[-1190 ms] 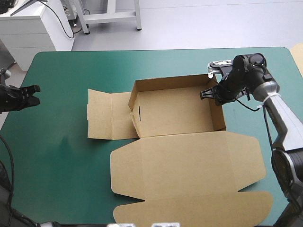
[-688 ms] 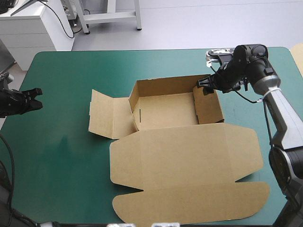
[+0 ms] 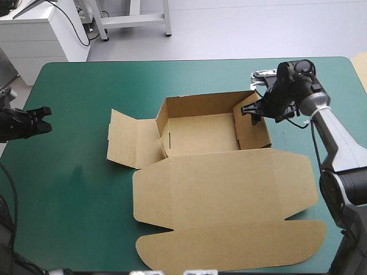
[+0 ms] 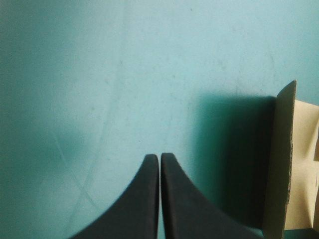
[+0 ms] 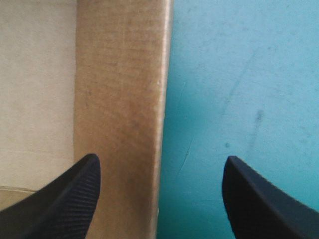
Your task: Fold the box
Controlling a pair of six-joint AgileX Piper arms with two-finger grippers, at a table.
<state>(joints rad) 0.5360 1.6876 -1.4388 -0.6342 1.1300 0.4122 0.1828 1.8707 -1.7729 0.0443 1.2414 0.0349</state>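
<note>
One box wall [image 5: 119,124] stands between the spread right jaws; left jaws together.

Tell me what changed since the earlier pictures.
The right claw pushed the right wall of the box inward, then eased back a little; it is open astride that wall. The left flap tipped up slightly. The left claw stayed shut by the table's left edge; the lid stayed flat.

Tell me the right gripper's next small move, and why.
Probably shut the right gripper on the right wall of the box. Its open fingers straddle that wall's top edge, one inside the box and one over the teal-green cover. The wall slants inward, not yet tucked.
</note>
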